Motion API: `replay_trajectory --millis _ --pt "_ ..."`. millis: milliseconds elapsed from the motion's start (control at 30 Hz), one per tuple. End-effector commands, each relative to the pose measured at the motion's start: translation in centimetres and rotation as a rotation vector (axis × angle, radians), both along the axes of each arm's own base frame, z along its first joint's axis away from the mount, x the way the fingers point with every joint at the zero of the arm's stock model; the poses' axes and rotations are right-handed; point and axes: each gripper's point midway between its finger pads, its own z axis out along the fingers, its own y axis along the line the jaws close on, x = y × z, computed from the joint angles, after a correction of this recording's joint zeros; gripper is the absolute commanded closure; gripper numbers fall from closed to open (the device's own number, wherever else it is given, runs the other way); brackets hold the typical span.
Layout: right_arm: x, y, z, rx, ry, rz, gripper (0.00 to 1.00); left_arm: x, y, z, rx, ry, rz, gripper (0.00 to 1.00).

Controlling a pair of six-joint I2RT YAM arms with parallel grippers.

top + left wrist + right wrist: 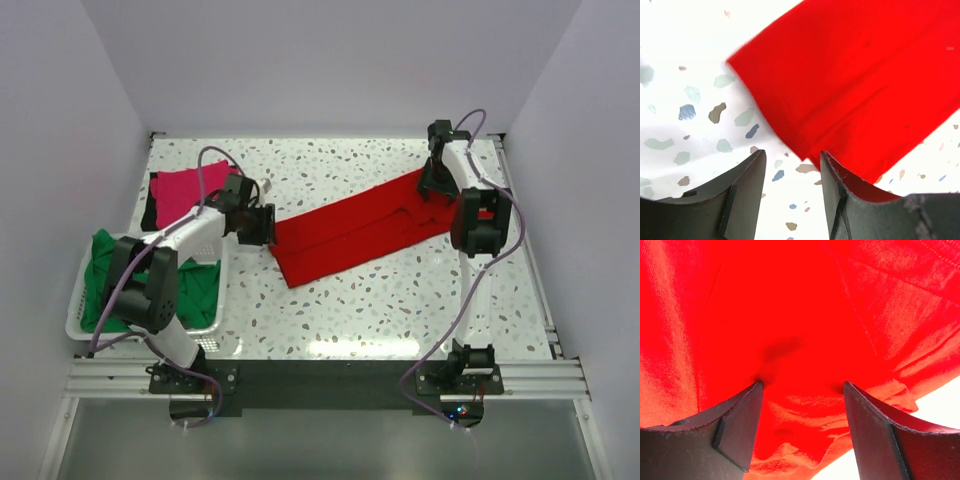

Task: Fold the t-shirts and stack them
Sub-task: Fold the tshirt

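While the left hand (pixel 791 162) gapes beside the red t-shirt (pixel 865 75), the right hand (pixel 802 390) presses it, unclenched.

From high behind me the top camera looks down on the whole red t-shirt (pixel 340 240), while my left wrist camera stares down close at its left end and my right wrist camera sits even closer over its far-right end.

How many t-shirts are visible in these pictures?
3. A red one lies stretched across the middle of the table; a pink one lies at its far left; a green one fills the white basket at the near left. More may be hidden beneath these.
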Motion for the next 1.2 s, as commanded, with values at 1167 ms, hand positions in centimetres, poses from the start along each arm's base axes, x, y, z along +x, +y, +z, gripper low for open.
replay_trajectory --millis 1167 --pt "-3.8 3.7 -2.9 0.167 0.039 0.046 0.30 -5.5 -6.1 -5.8 -0.130 0.133 -0.147 0.48"
